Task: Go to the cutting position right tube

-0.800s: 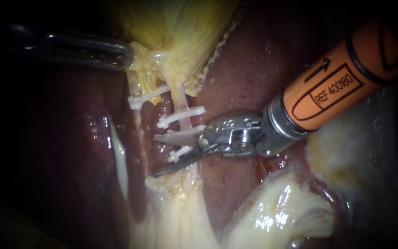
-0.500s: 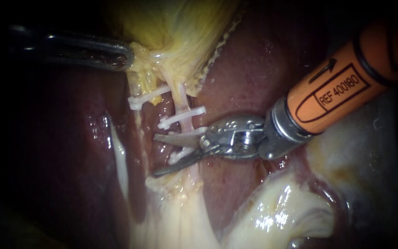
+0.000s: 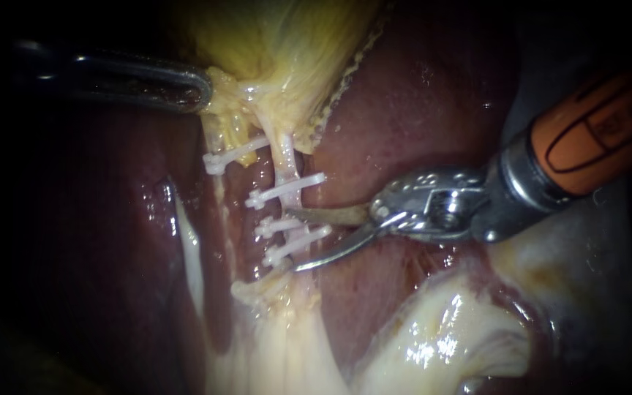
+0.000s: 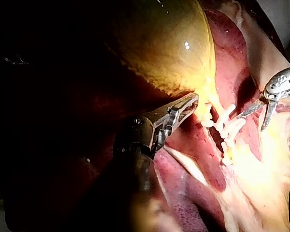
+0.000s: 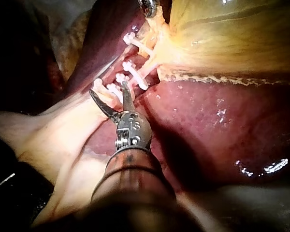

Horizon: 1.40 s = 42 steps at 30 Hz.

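The right instrument (image 3: 292, 240) comes in from the right with its claw apart, one blade above the other. The right tube (image 3: 287, 164) runs down from the gallbladder (image 3: 279, 51) across the liver (image 3: 404, 117). The blade tips reach the tube's right side, with its two lower clips (image 3: 281, 225) between them. The left instrument (image 3: 197, 88) has its claw clamped on the gallbladder's lower edge.

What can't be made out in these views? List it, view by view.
Endoscope view: the left instrument fades into darkness toward the edge.
Endoscope view: the right tube is covered by the lower clips, so whether the right instrument has its open blades around it is unclear.
Right wrist view: the instrument's blurred shaft hides tissue beneath.
Left wrist view: the liver is mostly in shadow.
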Available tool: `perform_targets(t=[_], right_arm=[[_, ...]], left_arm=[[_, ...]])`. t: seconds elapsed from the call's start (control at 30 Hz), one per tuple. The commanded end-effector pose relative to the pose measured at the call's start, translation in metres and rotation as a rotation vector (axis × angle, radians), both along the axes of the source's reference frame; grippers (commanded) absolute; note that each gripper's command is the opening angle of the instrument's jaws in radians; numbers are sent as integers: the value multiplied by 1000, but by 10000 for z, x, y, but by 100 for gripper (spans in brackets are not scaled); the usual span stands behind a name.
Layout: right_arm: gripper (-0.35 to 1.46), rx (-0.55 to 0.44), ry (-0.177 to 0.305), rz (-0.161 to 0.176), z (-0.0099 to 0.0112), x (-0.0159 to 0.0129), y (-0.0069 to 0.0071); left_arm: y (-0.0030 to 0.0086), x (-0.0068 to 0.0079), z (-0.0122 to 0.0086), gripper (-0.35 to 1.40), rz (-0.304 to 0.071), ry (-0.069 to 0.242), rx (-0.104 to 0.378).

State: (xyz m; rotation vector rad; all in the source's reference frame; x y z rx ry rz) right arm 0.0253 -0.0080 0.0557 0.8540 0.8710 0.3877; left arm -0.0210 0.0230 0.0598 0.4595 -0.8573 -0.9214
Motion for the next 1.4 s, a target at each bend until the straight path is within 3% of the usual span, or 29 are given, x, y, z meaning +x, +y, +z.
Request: perform_targets(t=[0.03,0.37,0.67,1.1,1.27,1.4], right_arm=[[111,1,-13,9,4,-2,2],[106,27,-68,28,38,-2,14],[113,49,-80,53,64,27,9],[143,133,36,132,80,71,-7],[143,151,91,151,67,75,-11],[143,171,135,161,42,78,-14]], left_arm=[[0,0,0,-35,0,0,0],[-1,0,0,-35,0,0,-1],[-2,0,1,-35,-3,3,-3],[-2,-2,2,-35,-3,3,-3],[-2,-2,2,-35,-4,3,-3],[-2,-2,2,-35,-3,3,-3]])
